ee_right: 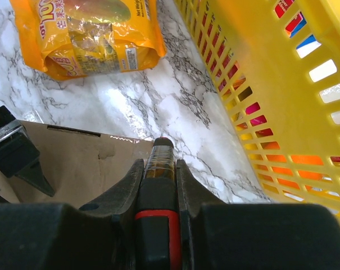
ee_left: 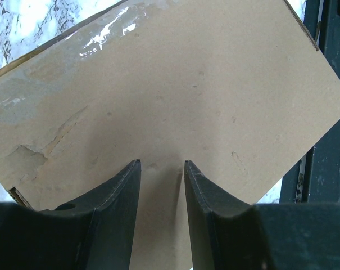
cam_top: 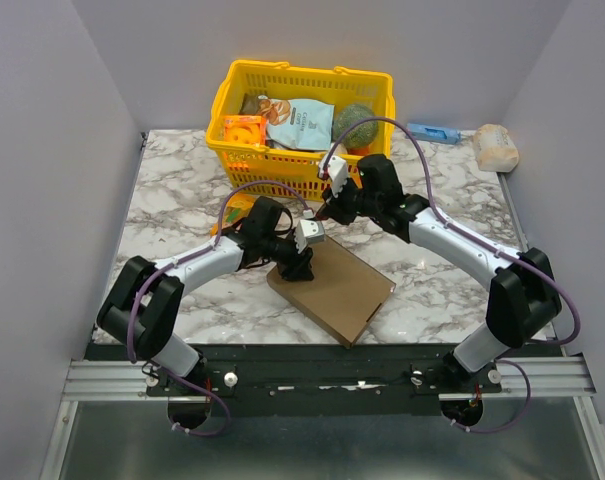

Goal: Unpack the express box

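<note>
The express box [cam_top: 334,286] is a flat brown cardboard mailer lying shut near the table's front middle. It fills the left wrist view [ee_left: 175,90], with shiny tape [ee_left: 105,28] along its far edge. My left gripper [cam_top: 300,262] rests over the box's far left corner, its jaws [ee_left: 162,164] slightly apart with nothing between them. My right gripper [cam_top: 327,208] hovers beyond the box's far edge, shut on a black-and-red tool [ee_right: 159,185] whose amber tip points at the box edge [ee_right: 80,163].
The yellow basket [cam_top: 225,100] with packets [ee_right: 282,84] stands at the back, close to the right gripper. An orange snack bag [ee_right: 91,34] lies on the marble left of the box. A blue item [cam_top: 432,132] and a beige bundle [cam_top: 497,147] lie at the back right.
</note>
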`<act>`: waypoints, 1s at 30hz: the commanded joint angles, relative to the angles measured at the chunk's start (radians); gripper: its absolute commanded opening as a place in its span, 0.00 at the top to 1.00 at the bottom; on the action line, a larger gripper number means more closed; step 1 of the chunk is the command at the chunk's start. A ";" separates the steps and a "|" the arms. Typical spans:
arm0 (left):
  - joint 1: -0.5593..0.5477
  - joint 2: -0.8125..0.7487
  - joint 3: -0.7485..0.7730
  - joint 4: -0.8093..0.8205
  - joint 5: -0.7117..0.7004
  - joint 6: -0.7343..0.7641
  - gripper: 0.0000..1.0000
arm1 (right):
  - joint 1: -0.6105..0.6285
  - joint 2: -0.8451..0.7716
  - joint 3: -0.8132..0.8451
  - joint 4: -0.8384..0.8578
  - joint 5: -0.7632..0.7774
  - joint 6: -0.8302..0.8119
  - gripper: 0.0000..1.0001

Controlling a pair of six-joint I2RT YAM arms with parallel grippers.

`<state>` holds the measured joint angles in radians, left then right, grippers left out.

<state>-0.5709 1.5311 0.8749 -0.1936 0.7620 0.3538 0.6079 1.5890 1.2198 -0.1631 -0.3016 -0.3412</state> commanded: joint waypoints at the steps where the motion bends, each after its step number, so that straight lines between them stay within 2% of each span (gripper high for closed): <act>1: 0.000 0.017 0.013 -0.033 0.023 -0.007 0.54 | 0.010 0.012 0.007 0.002 0.007 -0.009 0.99; 10: 0.000 0.031 0.024 -0.043 0.020 -0.015 0.54 | 0.018 -0.006 0.014 -0.009 -0.025 -0.010 0.99; 30: 0.005 0.041 0.036 -0.075 0.019 -0.007 0.54 | 0.035 -0.049 0.027 -0.018 0.012 -0.042 1.00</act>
<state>-0.5705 1.5536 0.8948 -0.2096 0.7746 0.3447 0.6239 1.5826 1.2198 -0.1745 -0.3008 -0.3584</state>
